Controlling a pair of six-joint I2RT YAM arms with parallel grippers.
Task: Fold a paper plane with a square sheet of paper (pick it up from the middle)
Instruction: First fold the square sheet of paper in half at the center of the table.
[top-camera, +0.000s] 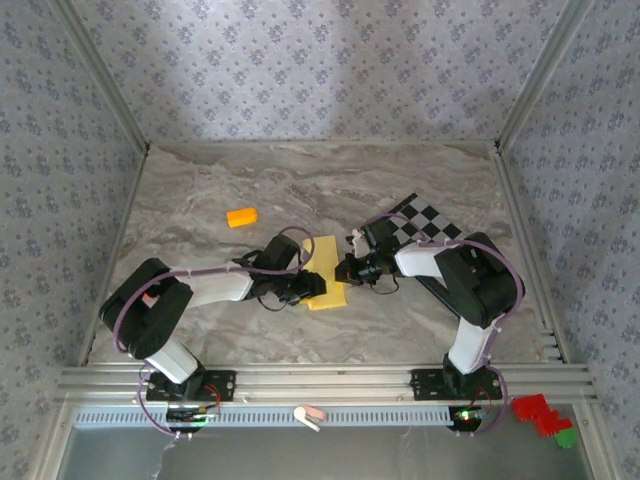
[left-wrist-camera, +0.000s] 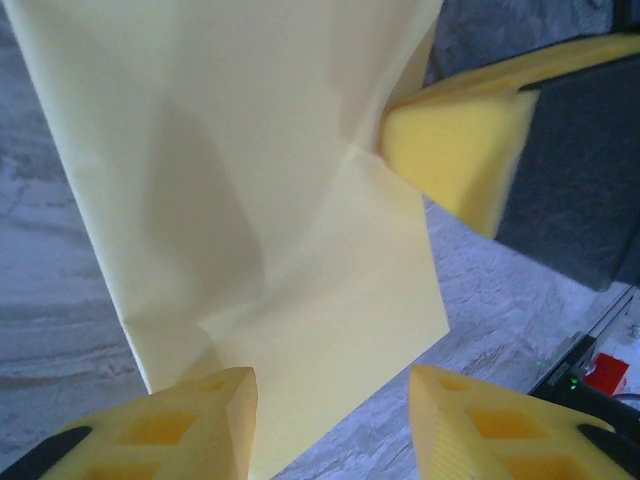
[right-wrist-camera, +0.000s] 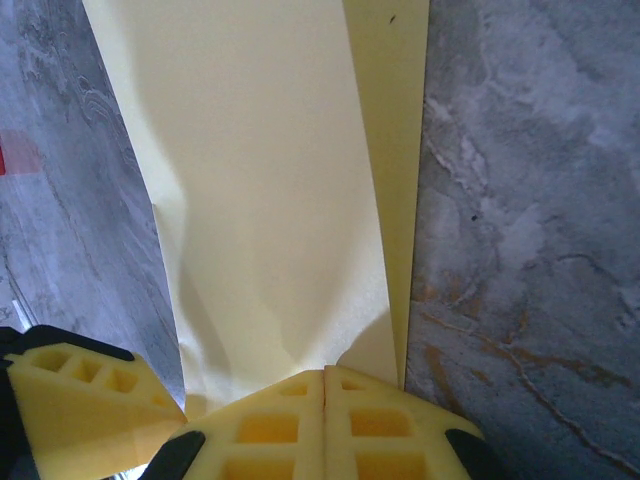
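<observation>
The square sheet of paper (top-camera: 326, 272), pale yellow and with folds and creases in it, is near the middle of the tabletop (top-camera: 300, 180), between the two pincers. The right pincer (right-wrist-camera: 325, 385) is closed on one edge of it, with both pads pressed together. The left pincer (left-wrist-camera: 330, 400) has its fingers apart, and the paper's edge reaches between them. Farther away are a small orange block (top-camera: 241, 217) and a checkered board (top-camera: 425, 222).

Inspector A: Overhead view evenly lit, soft; bright patch on the patterned grey back wall (top-camera: 260, 70).
Inspector B: Wrist views: soft shadows across the thin pale-yellow paper sheet (left-wrist-camera: 230, 150); near edges slightly blurred.
</observation>
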